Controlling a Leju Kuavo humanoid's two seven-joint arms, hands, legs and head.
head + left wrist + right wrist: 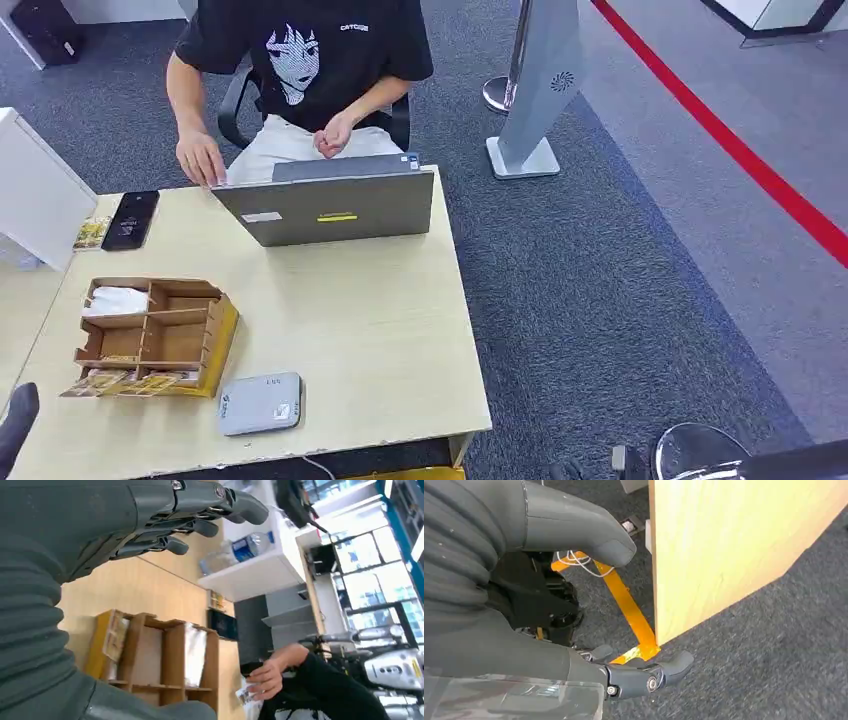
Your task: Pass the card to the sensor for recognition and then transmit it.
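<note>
Thin, stiff cards point(125, 381) at the lower left of the head view should be pinched by an edge. The left hand point(150, 520) and right hand point(624, 630) are both released, holding nothing.

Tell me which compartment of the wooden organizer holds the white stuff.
The back-left compartment of the wooden organizer, the corner nearest the black phone. It holds something white; the other back and middle sections look bare, and the front row holds yellowish cards.
</note>
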